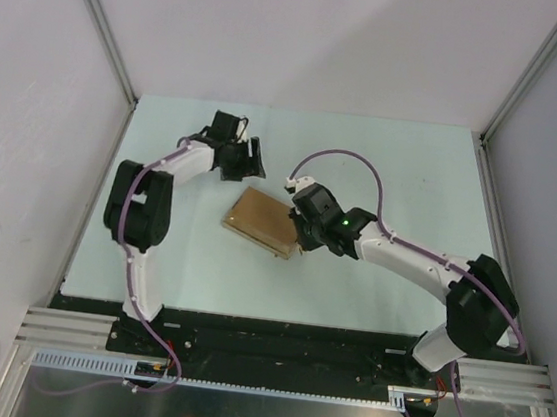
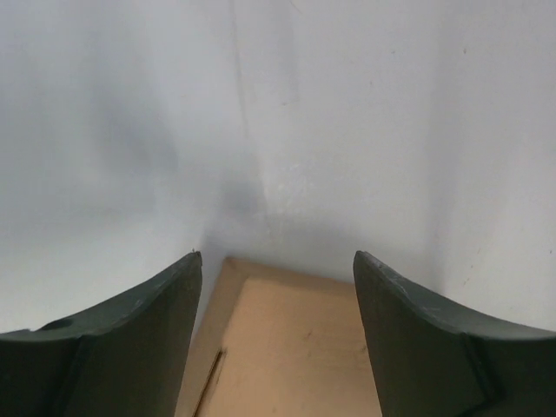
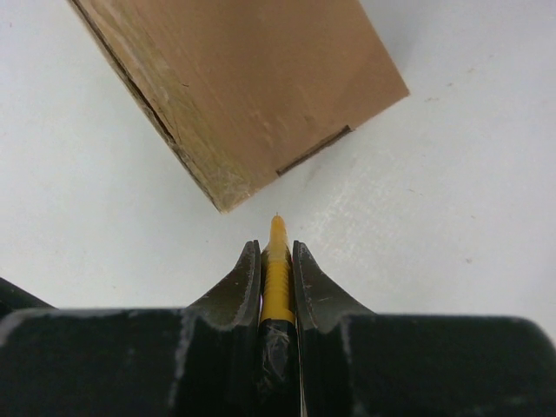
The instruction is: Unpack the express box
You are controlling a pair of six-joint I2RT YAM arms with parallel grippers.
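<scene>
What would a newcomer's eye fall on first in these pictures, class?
The brown box lies on the pale table. The right pincer is shut on a yellow knife, its tip just short of a box corner. The left pincer hangs open by the box's other side.

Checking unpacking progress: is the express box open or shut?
Shut: the express box lies flat, its lid flap down and tucked into the body.

Overhead view faces down; both close wrist views share the express box (image 1: 260, 221).
</scene>
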